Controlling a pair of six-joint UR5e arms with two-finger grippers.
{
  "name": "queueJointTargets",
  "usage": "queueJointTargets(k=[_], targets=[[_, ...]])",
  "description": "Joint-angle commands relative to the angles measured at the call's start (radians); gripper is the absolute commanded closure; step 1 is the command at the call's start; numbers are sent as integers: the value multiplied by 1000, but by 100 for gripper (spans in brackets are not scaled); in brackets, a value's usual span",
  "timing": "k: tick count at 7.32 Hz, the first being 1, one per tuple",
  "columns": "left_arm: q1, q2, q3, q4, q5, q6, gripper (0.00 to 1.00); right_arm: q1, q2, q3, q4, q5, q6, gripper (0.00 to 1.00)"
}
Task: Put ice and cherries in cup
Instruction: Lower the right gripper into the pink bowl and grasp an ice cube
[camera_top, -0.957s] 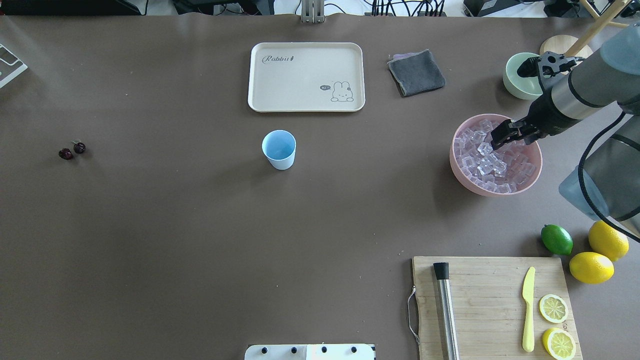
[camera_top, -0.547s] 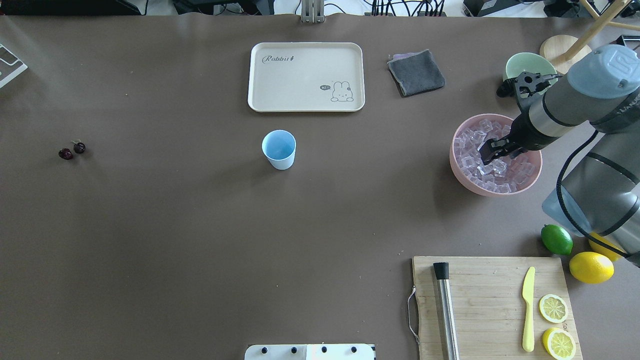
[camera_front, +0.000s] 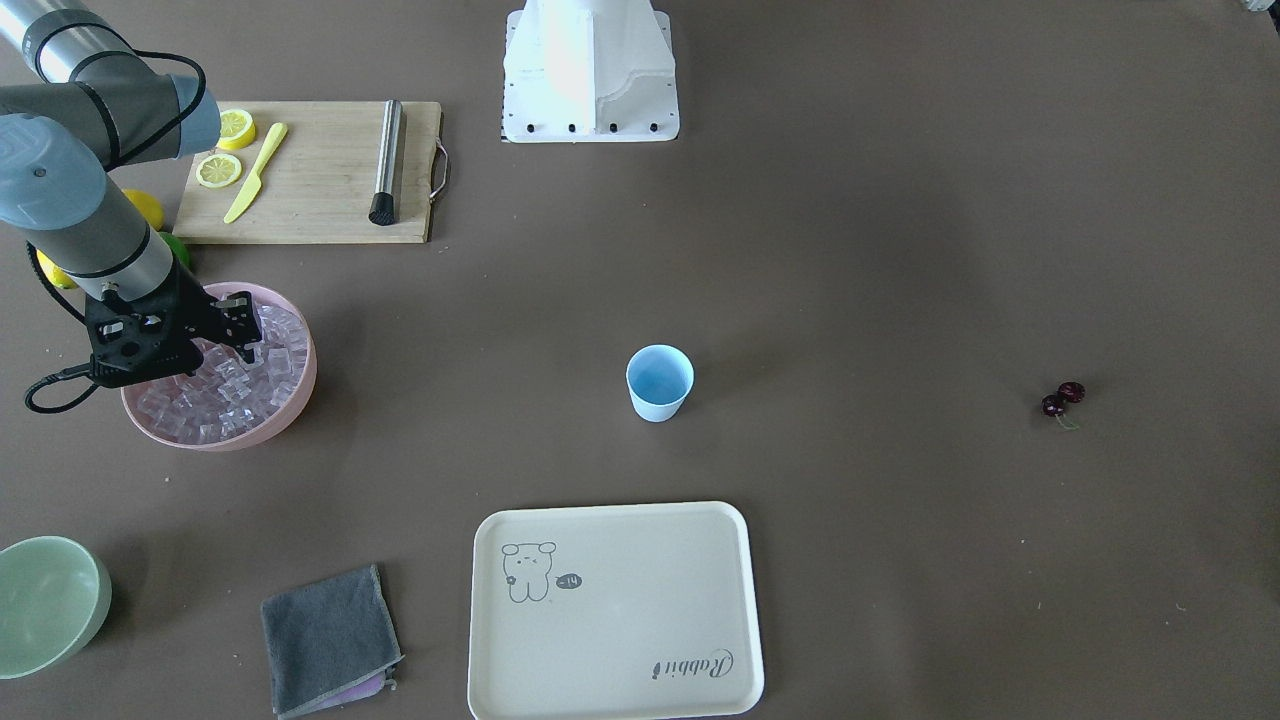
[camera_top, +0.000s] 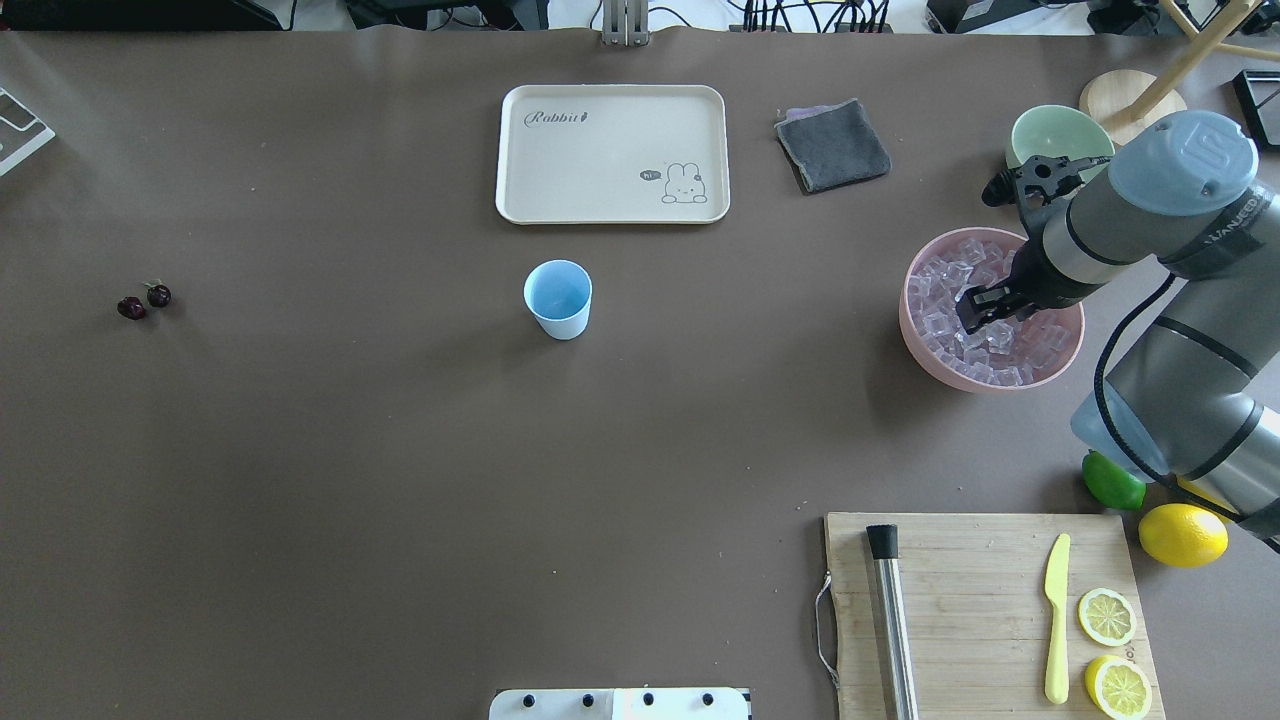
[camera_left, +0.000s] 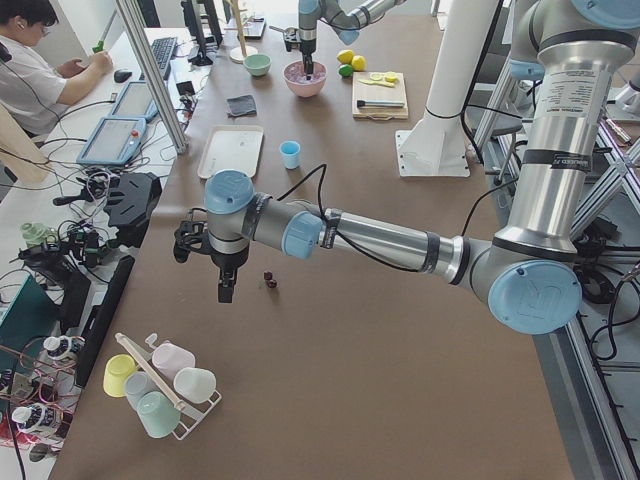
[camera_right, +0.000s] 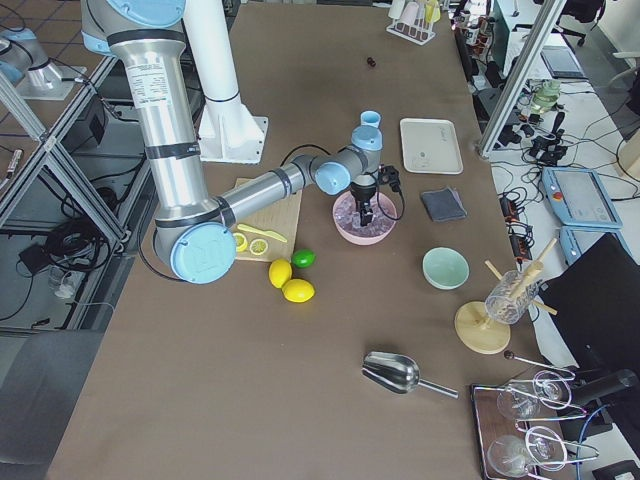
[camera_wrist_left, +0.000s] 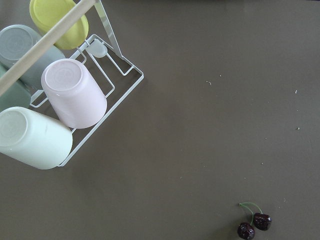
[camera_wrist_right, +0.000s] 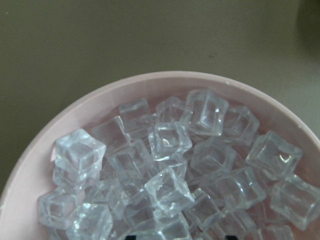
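Right gripper (camera_top: 983, 309) is dipping into the pink bowl (camera_top: 930, 365) at the right side of the overhead view, with its tips down among the ice (camera_wrist_right: 169, 191). At the bottom edge of the right wrist view two dark fingertips are peeking in well apart, so the jaws are standing wide, with clear cubes heaped in front of them. Whether a cube is touching either tip, I cannot tell. All the ice in sight is sitting in that pink bowl, piled close to its rim.

The light-blue cup (camera_top: 557, 298) is standing upright on the brown counter (camera_top: 400, 450) near the middle of the overhead view, just below the cream tray (camera_top: 612, 153) and well apart from the bowl. Its mouth is facing up and only its blue inside is showing.

The cherries (camera_top: 144, 302) are lying on the counter at the far left of that view, two dark fruits side by side.

Over in the exterior left view, the left gripper (camera_left: 225, 292) is hanging point-down above the counter, just left of the cherries. From that angle I cannot tell how its jaws are standing. Its wrist camera is looking straight down, catching the cherries in the lower right corner and a wire rack of upturned cups (camera_wrist_left: 75, 95) in the upper left.
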Motion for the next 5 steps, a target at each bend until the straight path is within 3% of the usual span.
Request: queueJointTargets(k=[1, 3, 4, 5], targets=[[0, -2, -1, 0, 1, 0, 2, -2, -10, -3, 0, -33, 1, 34], [0, -4, -1, 0, 1, -2, 2, -18, -12, -2, 0, -34, 9, 37], [0, -8, -1, 0, 2, -2, 2, -19, -12, -2, 0, -34, 9, 55], [0, -9, 0, 0, 2, -2, 2, -18, -12, 9, -2, -28, 11, 93]])
